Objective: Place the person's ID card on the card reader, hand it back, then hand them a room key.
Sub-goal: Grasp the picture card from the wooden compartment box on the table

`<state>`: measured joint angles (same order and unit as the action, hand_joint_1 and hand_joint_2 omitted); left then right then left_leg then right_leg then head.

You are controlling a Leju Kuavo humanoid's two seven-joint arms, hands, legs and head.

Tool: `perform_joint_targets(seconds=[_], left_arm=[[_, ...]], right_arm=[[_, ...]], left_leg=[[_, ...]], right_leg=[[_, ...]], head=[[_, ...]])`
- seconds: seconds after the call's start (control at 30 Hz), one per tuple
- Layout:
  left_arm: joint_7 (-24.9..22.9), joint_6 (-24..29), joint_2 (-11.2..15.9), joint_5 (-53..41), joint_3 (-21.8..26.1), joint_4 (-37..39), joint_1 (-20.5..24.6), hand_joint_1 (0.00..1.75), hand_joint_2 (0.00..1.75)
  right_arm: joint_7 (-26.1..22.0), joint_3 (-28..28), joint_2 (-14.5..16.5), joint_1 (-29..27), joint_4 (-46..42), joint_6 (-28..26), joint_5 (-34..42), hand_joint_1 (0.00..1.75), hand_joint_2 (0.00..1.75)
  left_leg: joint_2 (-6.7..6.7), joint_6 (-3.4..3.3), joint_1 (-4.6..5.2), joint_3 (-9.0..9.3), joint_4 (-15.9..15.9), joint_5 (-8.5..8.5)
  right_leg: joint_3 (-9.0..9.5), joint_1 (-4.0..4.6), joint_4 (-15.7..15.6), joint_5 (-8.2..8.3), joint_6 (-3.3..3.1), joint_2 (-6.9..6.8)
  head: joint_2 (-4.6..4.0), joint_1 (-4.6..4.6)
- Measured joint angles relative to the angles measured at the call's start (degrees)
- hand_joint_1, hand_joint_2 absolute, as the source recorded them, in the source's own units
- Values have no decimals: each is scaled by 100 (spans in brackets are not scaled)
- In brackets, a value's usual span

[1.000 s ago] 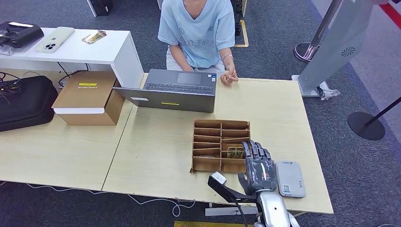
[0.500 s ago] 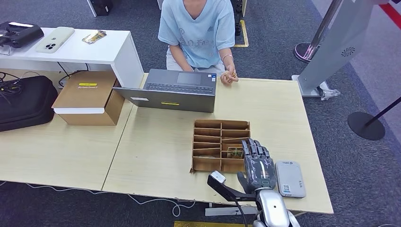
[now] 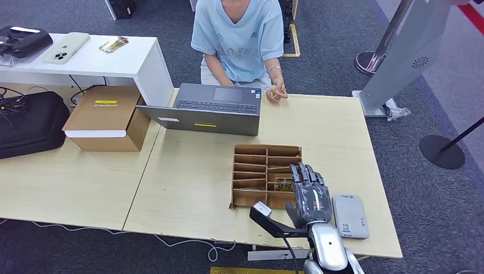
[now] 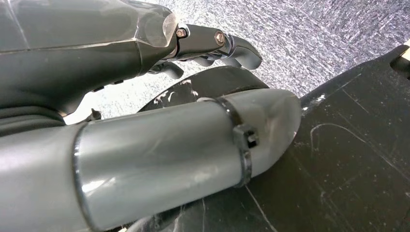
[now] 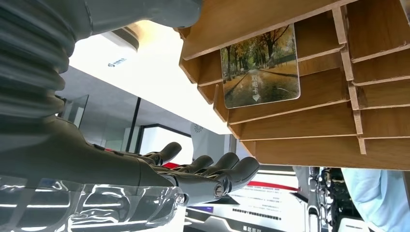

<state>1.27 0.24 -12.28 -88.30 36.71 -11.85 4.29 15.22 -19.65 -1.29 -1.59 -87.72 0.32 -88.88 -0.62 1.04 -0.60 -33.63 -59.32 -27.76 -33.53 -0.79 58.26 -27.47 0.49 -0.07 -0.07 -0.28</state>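
While the robot's right hand (image 3: 310, 194) hovered with its dark fingers spread and holding nothing, it reached over the right near corner of a brown cardboard tray divided into slots (image 3: 266, 174) on the pale wooden table (image 3: 194, 182). A room key card printed with an autumn tree-lined path (image 5: 260, 65) lay in one of the near right slots, just beside the fingertips but not yet grasped. A flat grey rectangular card reader (image 3: 350, 214) sat on the table just right of the hand, with nothing resting on it. A person in a light blue T-shirt (image 3: 242, 40) sat at the far side behind an open grey laptop (image 3: 214, 108), one hand resting on the table's far edge; whether that hand held the ID card could not be told. Judging from the bare reader and the reach toward the tray, the ID steps seemed finished and the room key remained to be picked up and handed over. The left hand (image 4: 212, 46) hung low over grey carpet, fingers open with nothing held.
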Motion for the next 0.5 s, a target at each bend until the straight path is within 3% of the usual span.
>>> perform_joint_targets(seconds=[0.5], left_arm=[[-13,-32,-2,0,-111,0,15,0,0]], right_arm=[[-95,-3,0,108,276,11,7,52,175]], left_leg=[[0,0,0,0,0,0]], right_leg=[[0,0,0,0,0,0]], head=[[0,0]])
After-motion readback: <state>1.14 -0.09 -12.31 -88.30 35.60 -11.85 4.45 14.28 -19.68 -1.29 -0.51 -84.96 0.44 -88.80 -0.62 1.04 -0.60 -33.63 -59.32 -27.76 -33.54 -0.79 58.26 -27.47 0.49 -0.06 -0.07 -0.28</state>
